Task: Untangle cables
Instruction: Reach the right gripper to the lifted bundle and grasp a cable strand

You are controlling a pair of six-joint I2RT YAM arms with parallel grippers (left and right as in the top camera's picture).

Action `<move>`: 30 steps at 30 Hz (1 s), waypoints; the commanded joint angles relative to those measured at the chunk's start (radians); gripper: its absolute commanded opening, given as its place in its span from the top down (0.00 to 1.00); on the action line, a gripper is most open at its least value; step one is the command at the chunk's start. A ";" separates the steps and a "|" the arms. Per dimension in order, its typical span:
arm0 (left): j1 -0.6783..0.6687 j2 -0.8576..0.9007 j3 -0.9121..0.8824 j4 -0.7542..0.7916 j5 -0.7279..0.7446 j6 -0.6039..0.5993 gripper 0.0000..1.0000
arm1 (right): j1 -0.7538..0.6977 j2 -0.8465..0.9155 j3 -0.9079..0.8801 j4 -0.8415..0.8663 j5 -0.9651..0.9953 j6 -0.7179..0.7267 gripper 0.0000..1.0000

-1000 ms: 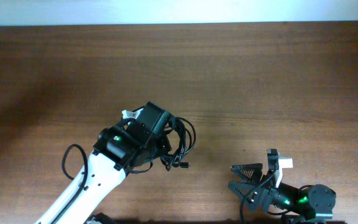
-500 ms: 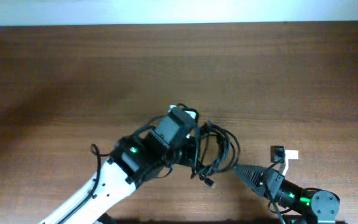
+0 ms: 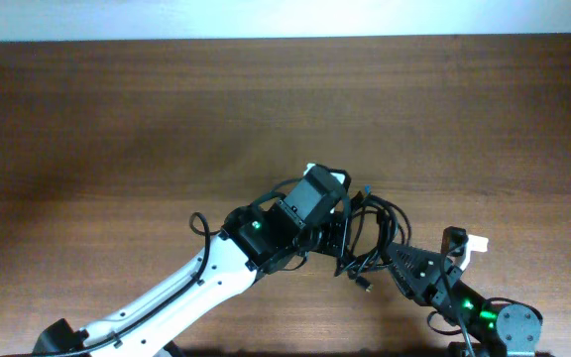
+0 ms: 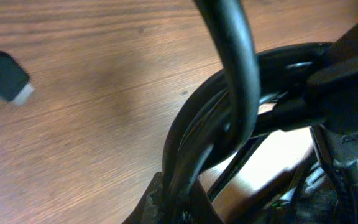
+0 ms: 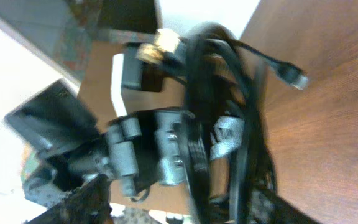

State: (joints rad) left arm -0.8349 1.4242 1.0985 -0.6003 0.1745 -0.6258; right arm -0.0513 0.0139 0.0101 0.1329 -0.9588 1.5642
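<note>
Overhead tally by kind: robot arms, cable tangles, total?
Robot arms: 2 (left arm, right arm)
Cable tangle: 1, strands too knotted to count separately
Total: 3

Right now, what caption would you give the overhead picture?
Left arm grips tangled black cables over the wooden table, right arm close beside them.

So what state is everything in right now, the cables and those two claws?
cables: one tangled bundle with its loops bunched together, held up at one side.
plug end: loose, sticking out of the bundle.
left gripper: shut on the cables.
right gripper: open, with the bundle between its fingers and not yet gripped.
</note>
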 commanded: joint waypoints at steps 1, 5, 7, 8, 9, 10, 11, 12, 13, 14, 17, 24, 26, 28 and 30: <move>-0.003 -0.005 0.006 0.031 0.094 -0.044 1.00 | 0.005 -0.005 -0.005 -0.093 0.039 -0.145 0.54; -0.003 -0.005 0.006 0.027 0.120 -0.032 1.00 | 0.005 -0.005 -0.005 -0.144 0.073 -0.173 0.95; -0.003 -0.005 0.006 0.023 0.130 -0.032 1.00 | 0.005 -0.005 -0.005 -0.144 0.081 -0.189 0.96; -0.003 -0.006 0.006 0.024 0.153 -0.028 1.00 | 0.005 -0.005 -0.005 -0.145 0.080 -0.231 0.96; -0.001 -0.012 0.006 0.024 0.185 0.004 1.00 | 0.005 -0.005 -0.005 -0.150 0.080 -0.270 0.96; 0.001 -0.023 0.006 0.024 0.220 0.044 1.00 | 0.005 -0.005 -0.005 -0.172 0.082 -0.293 0.96; 0.004 -0.040 0.006 0.024 0.271 0.104 1.00 | 0.005 -0.005 -0.005 -0.205 0.085 -0.314 0.96; 0.005 -0.055 0.006 0.024 0.308 0.149 1.00 | 0.005 -0.003 -0.005 -0.212 0.085 -0.349 0.96; 0.005 -0.073 0.006 0.023 0.342 0.195 1.00 | 0.005 -0.001 -0.005 -0.212 0.085 -0.364 0.96; 0.005 -0.094 0.006 0.021 0.369 0.249 1.00 | 0.005 0.000 -0.005 -0.210 0.091 -0.355 0.96; 0.005 -0.142 0.006 -0.029 0.381 0.384 1.00 | 0.005 0.000 -0.005 -0.208 0.105 -0.322 0.96; 0.005 -0.153 0.006 -0.051 0.455 0.441 1.00 | 0.005 0.001 -0.005 -0.179 0.194 -0.328 0.92; 0.005 -0.153 0.006 -0.051 0.454 0.444 1.00 | 0.005 0.017 -0.004 -0.175 0.209 -0.337 0.92; 0.007 -0.153 0.006 -0.052 0.455 0.495 1.00 | 0.005 0.037 -0.004 -0.149 0.206 -0.325 0.92; 0.026 -0.153 0.006 -0.052 0.455 0.509 1.00 | 0.005 0.064 0.012 -0.099 0.193 -0.314 0.92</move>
State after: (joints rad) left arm -0.8108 1.3045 1.0958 -0.6449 0.5236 -0.1928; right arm -0.0456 0.0429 0.0105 -0.0109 -0.8375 1.2449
